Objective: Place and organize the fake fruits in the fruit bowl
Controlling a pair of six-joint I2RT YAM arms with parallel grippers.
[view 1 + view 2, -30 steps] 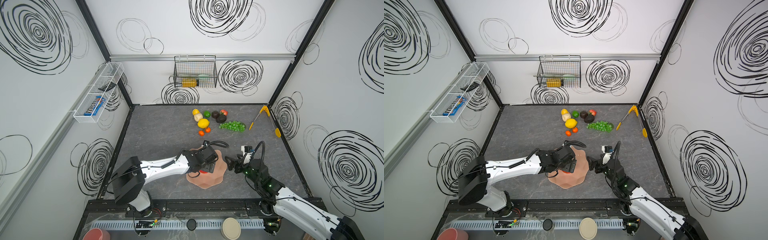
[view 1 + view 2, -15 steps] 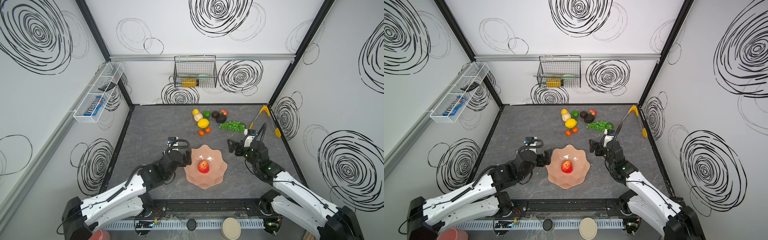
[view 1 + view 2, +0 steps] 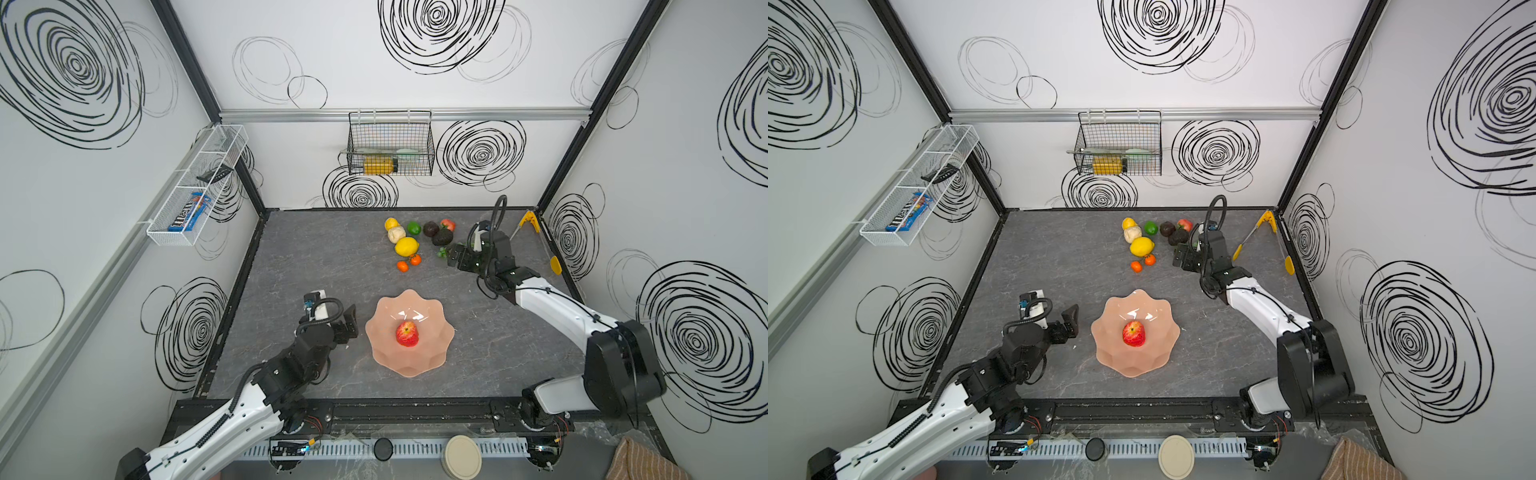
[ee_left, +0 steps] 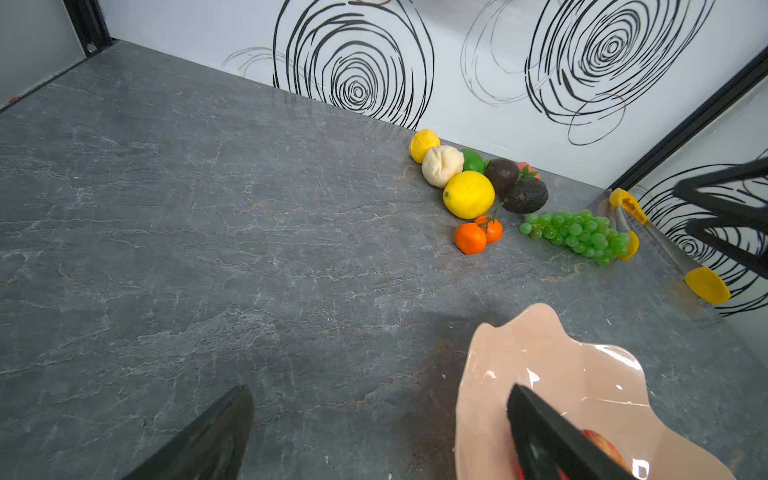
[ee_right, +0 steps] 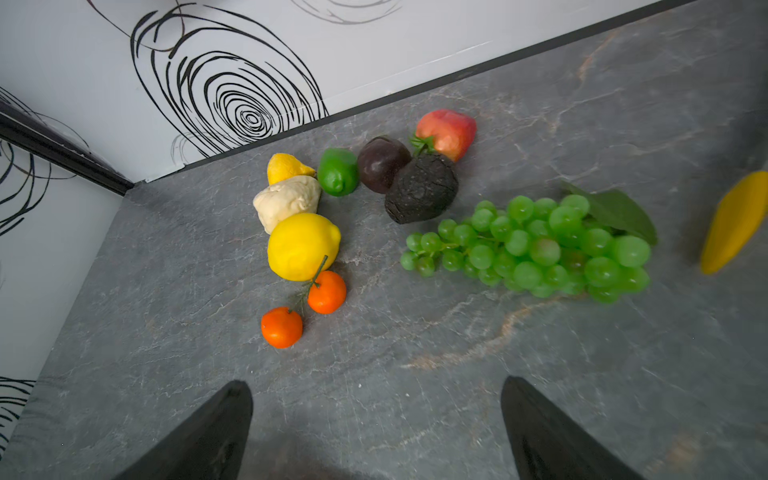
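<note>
The only writing that can be read is "m&m's" on a blue candy packet [image 3: 189, 212] lying in the white wire shelf [image 3: 198, 183] on the left wall; a dark flat thing lies in the compartment next to it, too small to name. On the back wall hangs a black wire basket [image 3: 390, 143] holding a yellow container [image 3: 378, 165] and a pale green thing, neither showing a legible label. On the grey worktop [image 3: 316, 257] stands the fruit bowl [image 3: 432, 353], peach-pink with a wavy rim, and in its middle lies one red apple [image 3: 407, 333], the bowl's only fruit. The remaining fake fruits sit in a cluster near the back wall: a large lemon [image 5: 303, 246], a smaller lemon [image 5: 286, 167], a pale, round, lumpy thing, a lime [image 5: 338, 171], two dark avocados [image 5: 422, 188], a reddish fruit [image 5: 446, 133], two small oranges [image 5: 305, 309] joined on a green stem, and a green grape bunch [image 5: 536, 247] just beside the avocados. Yellow-tipped tongs [image 3: 1268, 239] lie along the right wall. The left gripper [image 3: 349, 324] hangs just left of the bowl, jaws wide and holding nothing. The right gripper [image 3: 455, 257] hovers over the grapes, jaws likewise wide and holding nothing. A cream disc [image 3: 461, 455] sits on the front rail.
</note>
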